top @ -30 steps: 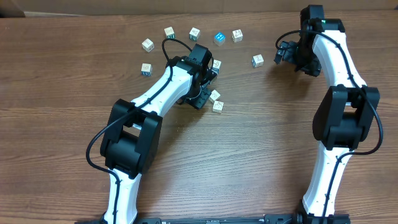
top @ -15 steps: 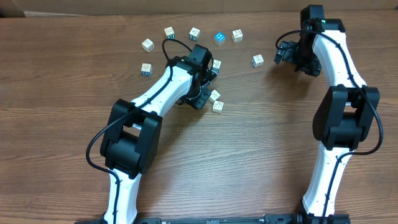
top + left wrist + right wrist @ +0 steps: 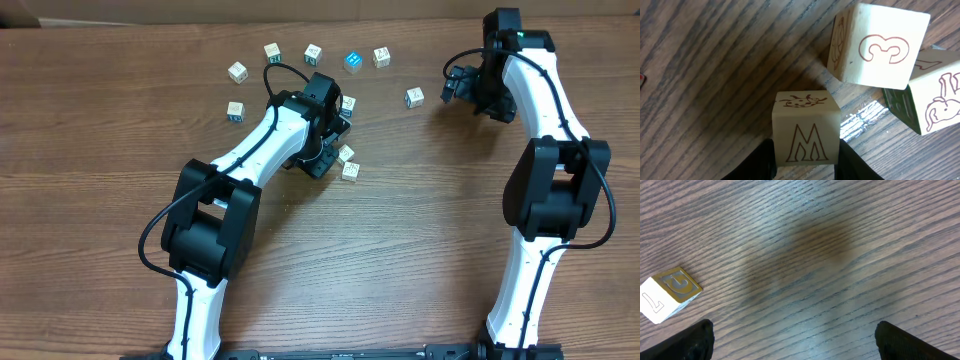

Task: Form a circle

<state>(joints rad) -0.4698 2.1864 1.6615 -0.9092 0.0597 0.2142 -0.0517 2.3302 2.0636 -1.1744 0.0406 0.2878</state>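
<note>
Left of centre, a pale cube (image 3: 806, 135) carries a large M in brown outline on its side face, with a small spotted beetle drawn on the face above. Just beside it, a second cube (image 3: 880, 47) shows an outlined 3. A third cube (image 3: 932, 100), close against that one, bears a rabbit-like drawing and part of a character I can't make out. Over on the right, a lone cube (image 3: 670, 292) has a gold G on its side and an angular mark, perhaps 7 or L, on top. The far blue cube (image 3: 352, 61) has a white mark too small to read.
</note>
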